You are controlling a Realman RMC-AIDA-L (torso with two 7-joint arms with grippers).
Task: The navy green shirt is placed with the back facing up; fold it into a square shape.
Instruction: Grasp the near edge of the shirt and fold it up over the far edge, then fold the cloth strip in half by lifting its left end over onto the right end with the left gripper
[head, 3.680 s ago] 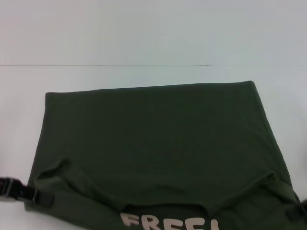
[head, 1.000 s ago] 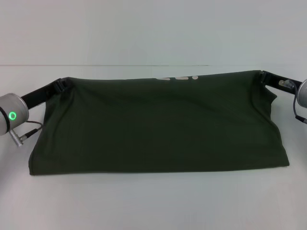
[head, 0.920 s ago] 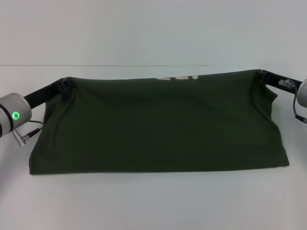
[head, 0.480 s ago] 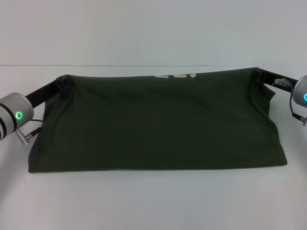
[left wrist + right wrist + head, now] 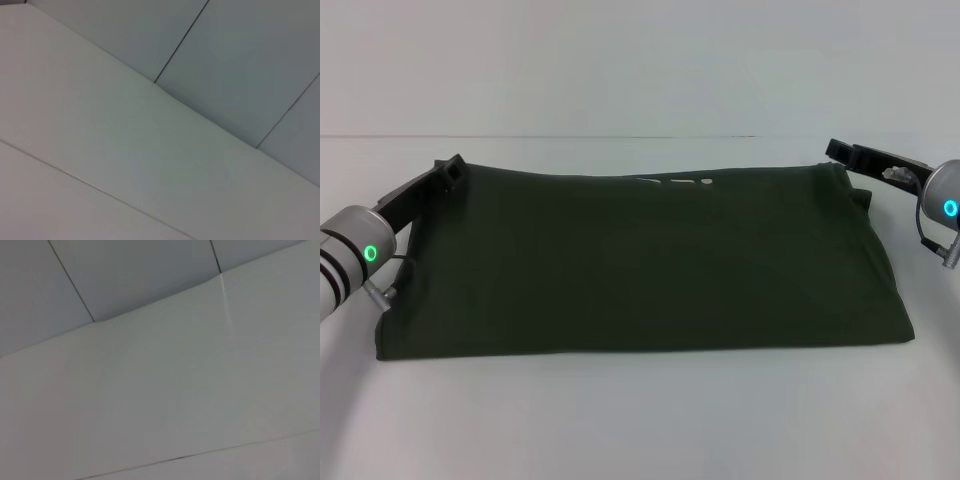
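The navy green shirt [image 5: 640, 265] lies flat on the white table [image 5: 640, 420], folded over into a wide rectangle. Faint pale print shows at its far edge. My left gripper [image 5: 450, 172] hovers at the shirt's far left corner, open, with the shirt's corner still in it. At the far right corner my right gripper [image 5: 842, 152] stands just above and clear of the fabric, also open. Neither wrist view shows the shirt or any fingers, only pale surfaces.
The white table runs on past all sides of the shirt, with a thin seam line [image 5: 540, 136] across its far part. The left wrist view shows grey wall panels [image 5: 240, 65], as does the right wrist view [image 5: 125, 275].
Earlier both grippers carried the near end over to the far edge. In the last half second they began to open; the far edge sank and the right gripper came clear.
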